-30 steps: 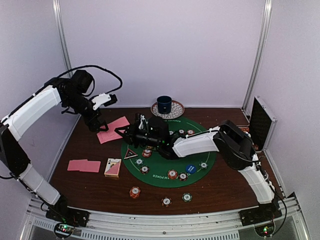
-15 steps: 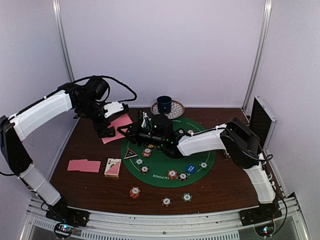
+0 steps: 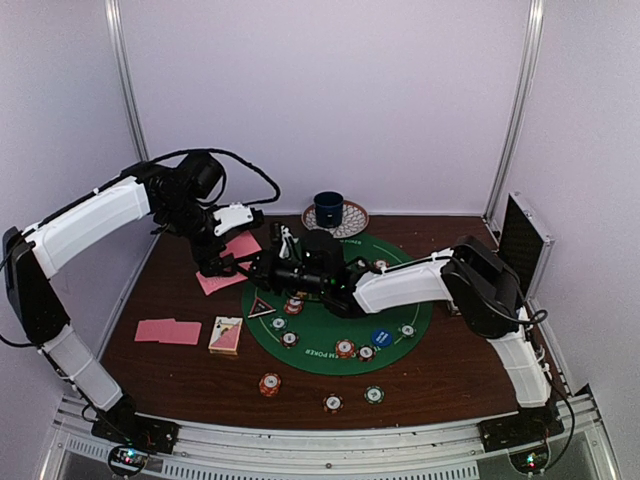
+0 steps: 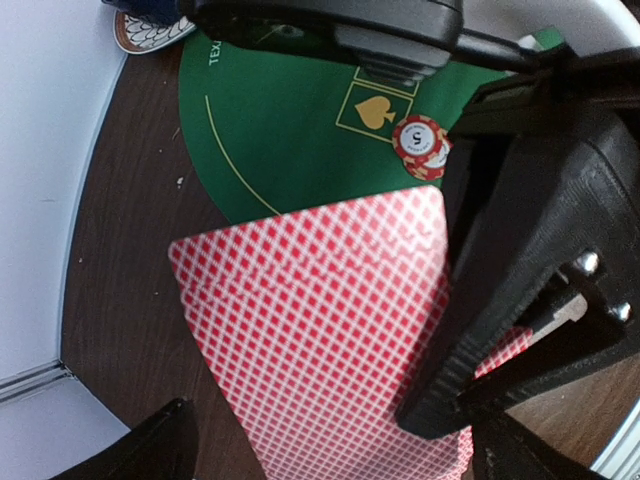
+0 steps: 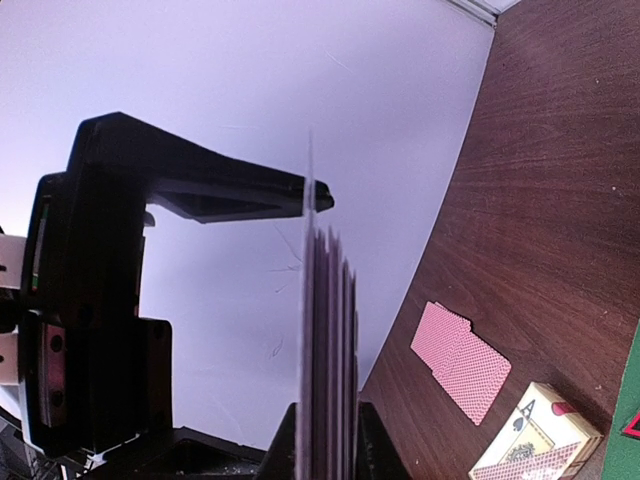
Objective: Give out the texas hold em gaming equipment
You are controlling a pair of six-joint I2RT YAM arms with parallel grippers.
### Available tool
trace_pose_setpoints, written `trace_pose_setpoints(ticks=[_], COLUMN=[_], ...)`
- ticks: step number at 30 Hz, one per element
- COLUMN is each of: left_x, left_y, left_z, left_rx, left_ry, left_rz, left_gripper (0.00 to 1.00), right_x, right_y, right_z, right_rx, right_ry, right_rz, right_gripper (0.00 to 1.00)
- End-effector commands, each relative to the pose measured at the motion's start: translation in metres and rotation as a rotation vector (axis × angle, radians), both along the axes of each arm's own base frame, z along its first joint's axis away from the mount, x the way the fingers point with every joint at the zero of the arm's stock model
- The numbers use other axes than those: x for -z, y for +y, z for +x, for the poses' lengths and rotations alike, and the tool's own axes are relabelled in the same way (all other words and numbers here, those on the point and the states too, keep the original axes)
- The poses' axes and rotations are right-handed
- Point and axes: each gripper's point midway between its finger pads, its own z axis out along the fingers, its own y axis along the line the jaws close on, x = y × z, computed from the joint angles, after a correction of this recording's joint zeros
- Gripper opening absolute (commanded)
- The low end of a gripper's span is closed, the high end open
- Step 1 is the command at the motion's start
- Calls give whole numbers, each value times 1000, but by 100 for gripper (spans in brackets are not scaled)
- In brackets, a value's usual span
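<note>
Cards (image 5: 325, 340) with pink backs, gripped as a stack by the closed right gripper (image 3: 260, 268); left gripper (image 3: 224, 263) wide open just beside them, above the brown surface (image 3: 430, 385).

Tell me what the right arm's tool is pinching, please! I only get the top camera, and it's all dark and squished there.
Observer: The right wrist camera shows the right tool shut on a stack of cards, seen edge-on.
Operator: Cool! What's under the other arm?
Observer: The left wrist camera shows the left tool wide open over overlapping pink-backed cards.
Operator: Any chips close by?
Observer: Yes. A red chip marked 5 sits on the green mat beside a spade symbol.
</note>
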Motion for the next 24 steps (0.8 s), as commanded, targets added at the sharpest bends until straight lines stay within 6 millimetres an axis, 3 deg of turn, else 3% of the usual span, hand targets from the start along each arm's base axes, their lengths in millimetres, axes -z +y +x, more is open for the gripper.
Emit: trace_pose_setpoints(ticks=[1, 9, 24], left_x=[-4, 6, 12], left_y=[-5, 0, 7], left_z=[1, -14, 0], left_rx=[-3, -22, -44], left_ry=[21, 87, 15], left_rz=[-11, -3, 40], left_gripper=[98, 98, 98], right_x=[-62, -71, -80], right_y=[-5, -8, -3], right_z=[-13, -14, -20], right_rx=[-23, -15, -51], right_ry=[-102, -116, -118], right_rz=[88, 110, 145], right_gripper=[0, 0, 0])
